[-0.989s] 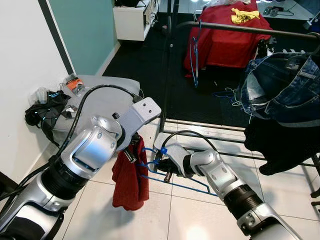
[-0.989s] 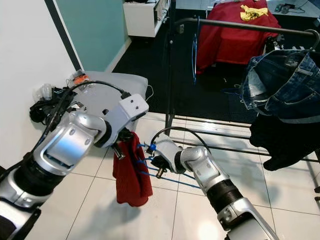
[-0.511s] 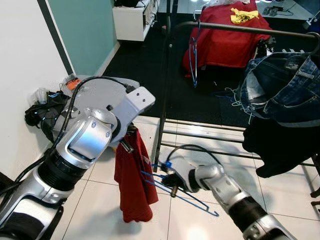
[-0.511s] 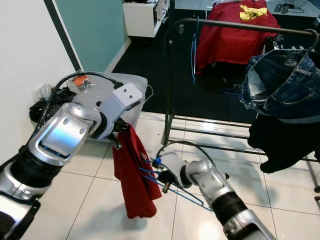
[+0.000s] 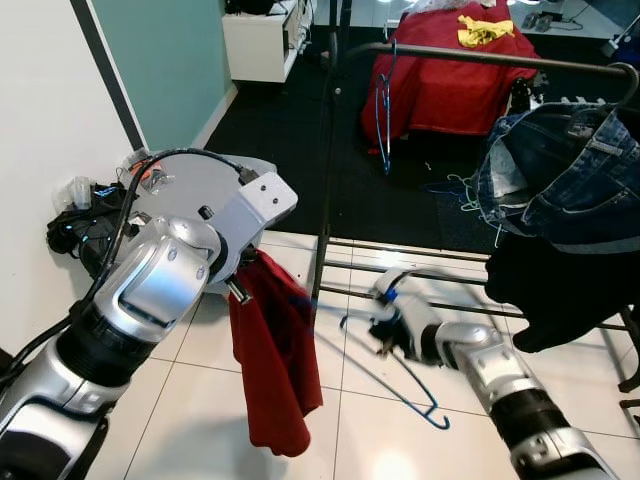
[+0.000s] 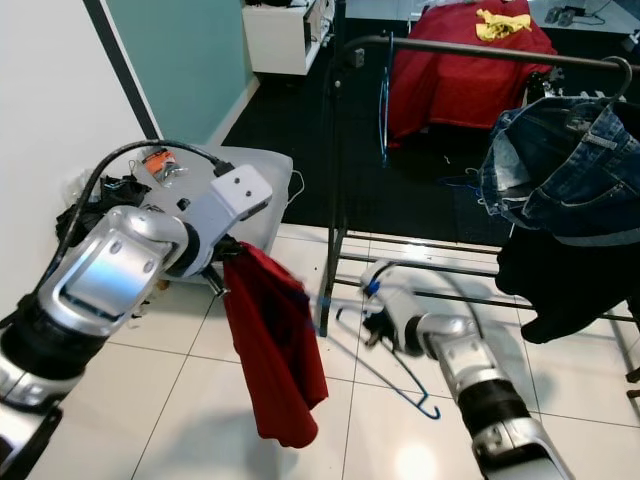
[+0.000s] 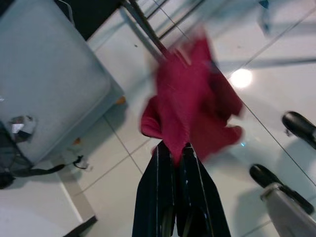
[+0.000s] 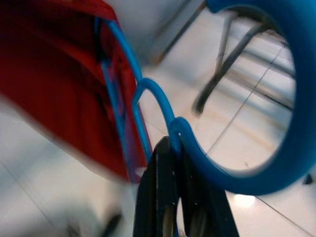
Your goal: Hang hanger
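A thin blue wire hanger (image 5: 385, 372) hangs low in front of the clothes rack (image 5: 330, 170), pinched at its hook by the right gripper (image 8: 174, 148). Beside it, the left gripper (image 7: 174, 153) is clamped on a limp red cloth (image 5: 275, 355) draped over one hanger end.

Motion blurs the right claw (image 5: 385, 338) and the thin blue wire hanger (image 5: 395, 375); the dark red cloth (image 5: 275, 360) hides the hanger's far end.
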Robot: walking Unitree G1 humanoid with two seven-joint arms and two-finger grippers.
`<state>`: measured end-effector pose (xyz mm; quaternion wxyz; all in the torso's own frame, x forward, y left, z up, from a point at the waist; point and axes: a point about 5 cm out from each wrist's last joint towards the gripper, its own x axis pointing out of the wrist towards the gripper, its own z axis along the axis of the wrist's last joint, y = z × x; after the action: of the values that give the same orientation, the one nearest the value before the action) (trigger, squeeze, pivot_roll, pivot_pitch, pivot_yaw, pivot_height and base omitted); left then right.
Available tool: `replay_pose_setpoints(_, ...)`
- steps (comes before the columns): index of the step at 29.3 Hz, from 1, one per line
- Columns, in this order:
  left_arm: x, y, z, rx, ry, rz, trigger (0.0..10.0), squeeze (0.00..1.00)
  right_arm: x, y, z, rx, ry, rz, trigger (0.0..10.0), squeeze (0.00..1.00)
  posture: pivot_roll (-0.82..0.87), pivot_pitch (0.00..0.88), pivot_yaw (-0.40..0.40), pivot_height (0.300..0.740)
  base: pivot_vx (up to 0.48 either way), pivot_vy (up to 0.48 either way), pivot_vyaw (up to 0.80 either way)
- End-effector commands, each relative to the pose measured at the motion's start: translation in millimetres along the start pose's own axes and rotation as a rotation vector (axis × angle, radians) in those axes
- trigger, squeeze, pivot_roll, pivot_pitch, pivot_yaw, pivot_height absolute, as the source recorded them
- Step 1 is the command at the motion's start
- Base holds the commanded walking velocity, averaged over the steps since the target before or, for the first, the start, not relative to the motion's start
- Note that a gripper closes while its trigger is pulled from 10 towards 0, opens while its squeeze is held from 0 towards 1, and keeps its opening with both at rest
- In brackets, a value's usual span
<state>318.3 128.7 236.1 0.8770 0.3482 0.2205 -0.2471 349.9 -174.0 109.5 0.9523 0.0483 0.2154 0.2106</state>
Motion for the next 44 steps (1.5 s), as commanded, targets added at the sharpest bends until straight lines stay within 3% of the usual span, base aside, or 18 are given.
replay_pose_setpoints(1,-2.3,3.5,-2.0,0.020,0.002,0.042,10.0,0.00,-0.4,-4.7,0.7,0.147,-0.045,-0.048,10.0,0.00,0.00,0.131,0.013,0.740,0.000,0.000,0.00)
replay_pose_setpoints(5,-0.9,15.3,-0.4,0.022,-0.027,0.158,10.0,0.00,7.0,4.3,-17.9,0.672,-0.112,-0.066,10.0,0.00,0.02,0.111,0.015,0.740,0.000,0.000,0.00)
replay_pose_setpoints(6,-0.8,17.4,0.7,0.027,-0.039,0.179,10.0,0.00,8.1,5.4,-22.5,0.779,-0.125,-0.076,10.0,0.00,0.02,0.111,0.015,0.740,0.000,0.000,0.00)
replay_pose_setpoints(7,-0.8,17.4,0.7,0.027,-0.039,0.179,10.0,0.00,8.1,5.4,-22.5,0.779,-0.125,-0.076,10.0,0.00,0.02,0.111,0.015,0.740,0.000,0.000,0.00)
replay_pose_setpoints(8,-0.5,18.7,0.4,0.035,-0.047,0.198,10.0,0.00,8.9,5.6,-27.3,0.909,-0.142,-0.092,10.0,0.00,0.02,0.107,0.018,0.740,0.000,0.000,0.00)
replay_pose_setpoints(9,-0.5,18.7,0.4,0.035,-0.047,0.198,10.0,0.00,8.9,5.6,-27.3,0.909,-0.142,-0.092,10.0,0.00,0.02,0.107,0.018,0.740,0.000,0.000,0.00)
replay_pose_setpoints(10,0.0,19.0,-0.2,0.042,-0.052,0.209,10.0,0.00,9.7,6.2,-31.0,1.022,-0.158,-0.103,10.0,0.00,0.02,0.106,0.018,0.740,0.000,0.000,0.00)
replay_pose_setpoints(14,1.1,17.4,-2.7,0.049,-0.050,0.211,10.0,0.00,10.6,7.6,-33.2,1.128,-0.170,-0.115,10.0,0.00,0.02,0.103,0.023,0.740,0.000,0.000,0.00)
replay_pose_setpoints(16,5.3,11.2,-9.2,0.067,-0.045,0.205,10.0,0.00,11.6,19.5,-28.2,1.232,-0.177,-0.093,10.0,0.00,0.02,0.100,0.029,0.740,0.000,0.000,0.00)
replay_pose_setpoints(19,8.2,8.5,-11.8,0.065,-0.046,0.202,10.0,0.00,11.1,27.1,-21.8,1.247,-0.188,-0.074,10.0,0.00,0.02,0.100,0.028,0.740,0.000,0.000,0.00)
replay_pose_setpoints(20,12.2,7.6,-16.1,0.058,-0.041,0.212,10.0,0.00,9.3,33.6,-12.2,1.306,-0.222,-0.062,10.0,0.00,0.02,0.100,0.030,0.740,0.000,0.000,0.00)
replay_pose_setpoints(24,19.7,10.4,-32.5,0.051,0.001,0.264,10.0,0.00,-3.5,18.7,3.7,1.517,-0.380,-0.236,10.0,0.00,0.01,0.097,0.041,0.740,0.000,0.000,0.00)
replay_pose_setpoints(26,19.6,10.6,-33.6,0.042,0.001,0.266,10.0,0.00,-6.2,11.8,2.9,1.545,-0.405,-0.286,10.0,0.00,0.01,0.095,0.045,0.740,0.000,0.000,0.00)
replay_pose_setpoints(27,18.4,9.4,-36.9,0.074,-0.024,0.265,10.0,0.00,-15.6,-12.4,3.4,1.553,-0.499,-0.386,10.0,0.00,0.02,0.092,0.051,0.740,0.000,0.000,0.00)
replay_pose_setpoints(32,18.0,-3.6,-42.4,0.136,-0.095,0.196,10.0,0.00,-22.9,-30.4,13.2,1.629,-0.598,-0.401,10.0,0.00,0.02,0.091,0.051,0.740,0.000,0.000,0.00)
replay_pose_setpoints(36,15.3,-25.0,-39.7,0.160,-0.187,0.087,10.0,0.00,-20.5,-22.2,39.1,1.657,-0.617,-0.306,10.0,0.00,0.02,0.091,0.047,0.740,0.000,0.000,0.00)
replay_pose_setpoints(42,17.1,-33.7,-39.1,0.209,-0.215,0.103,10.0,0.00,-12.5,-1.5,69.8,1.628,-0.581,-0.191,10.0,0.00,0.02,0.089,0.040,0.740,0.000,0.000,0.00)
replay_pose_setpoints(44,18.3,-34.4,-41.2,0.221,-0.217,0.124,10.0,0.00,-7.9,9.3,86.1,1.538,-0.568,-0.136,10.0,0.00,0.02,0.089,0.038,0.740,0.000,0.000,0.00)
